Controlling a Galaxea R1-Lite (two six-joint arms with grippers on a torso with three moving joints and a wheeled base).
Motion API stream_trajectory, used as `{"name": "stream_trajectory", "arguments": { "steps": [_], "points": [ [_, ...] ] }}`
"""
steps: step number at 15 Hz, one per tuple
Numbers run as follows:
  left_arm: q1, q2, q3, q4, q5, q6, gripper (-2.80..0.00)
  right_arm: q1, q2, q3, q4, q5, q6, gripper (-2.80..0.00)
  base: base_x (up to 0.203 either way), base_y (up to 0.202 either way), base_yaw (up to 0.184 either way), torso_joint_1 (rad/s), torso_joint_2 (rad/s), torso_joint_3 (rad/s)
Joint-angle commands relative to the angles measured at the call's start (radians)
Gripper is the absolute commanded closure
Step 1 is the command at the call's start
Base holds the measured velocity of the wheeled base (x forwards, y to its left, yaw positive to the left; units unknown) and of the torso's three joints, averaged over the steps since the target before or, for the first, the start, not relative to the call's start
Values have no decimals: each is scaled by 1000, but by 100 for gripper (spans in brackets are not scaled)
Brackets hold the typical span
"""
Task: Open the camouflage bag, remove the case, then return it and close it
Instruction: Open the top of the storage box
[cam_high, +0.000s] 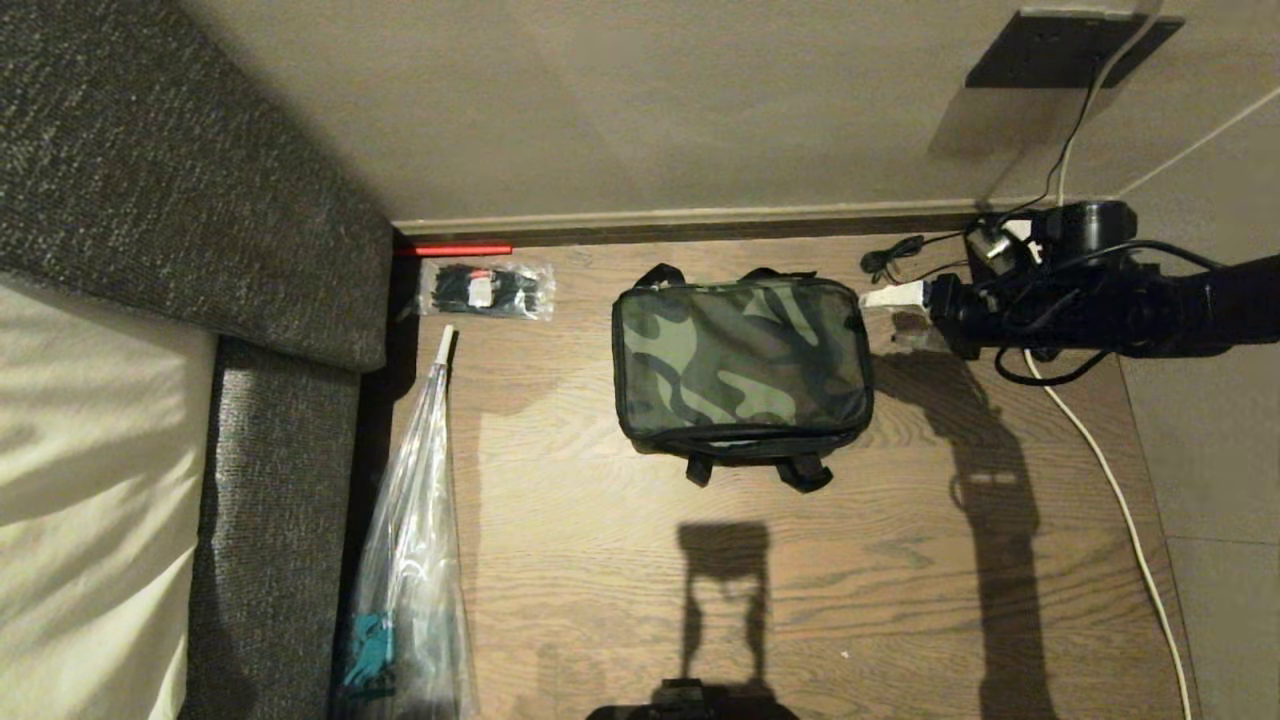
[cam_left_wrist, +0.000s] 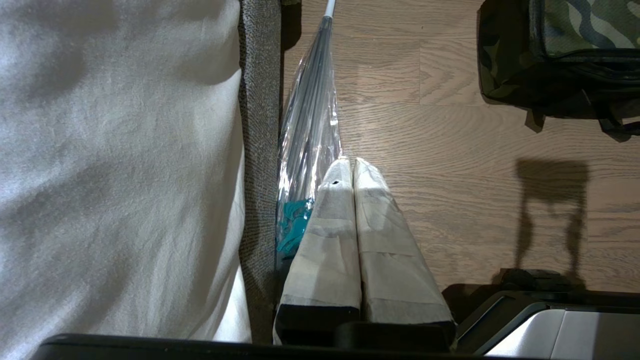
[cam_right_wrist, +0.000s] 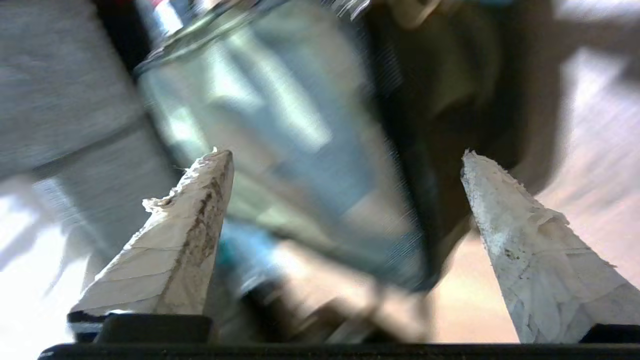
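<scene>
At nine o'clock of the right gripper (cam_high: 885, 297) lies the camouflage bag (cam_high: 740, 355), long axis three-to-nine. Its jaws stand wide, empty; this arm is nearer.

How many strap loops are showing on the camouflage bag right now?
4: two at the camouflage bag's wall-side edge, two at its near edge. More may be hidden underneath.

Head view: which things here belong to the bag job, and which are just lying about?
Job:
- camouflage bag, zipped shut on the wooden floor
- right gripper, open, empty, beside the bag's right end
- left gripper, shut, parked by the bed

Lying about:
- clear plastic-wrapped umbrella
- small plastic packet
- red stick
- white cable
- bed
</scene>
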Motion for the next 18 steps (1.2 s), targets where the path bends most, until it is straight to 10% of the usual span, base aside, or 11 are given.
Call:
{"name": "stream_trajectory", "arguments": {
  "steps": [1,11,18],
  "points": [
    [0,-2,0,0,-1,0,0,-5,-45,-30,67,12,11,-280,0,0,0,0,0,0],
    [0,-2,0,0,1,0,0,-12,-62,-23,207,26,-139,-280,0,0,0,0,0,0],
    [0,-1,0,0,1,0,0,-15,-8,-323,665,3,-122,-280,0,0,0,0,0,0]
  ]
}}
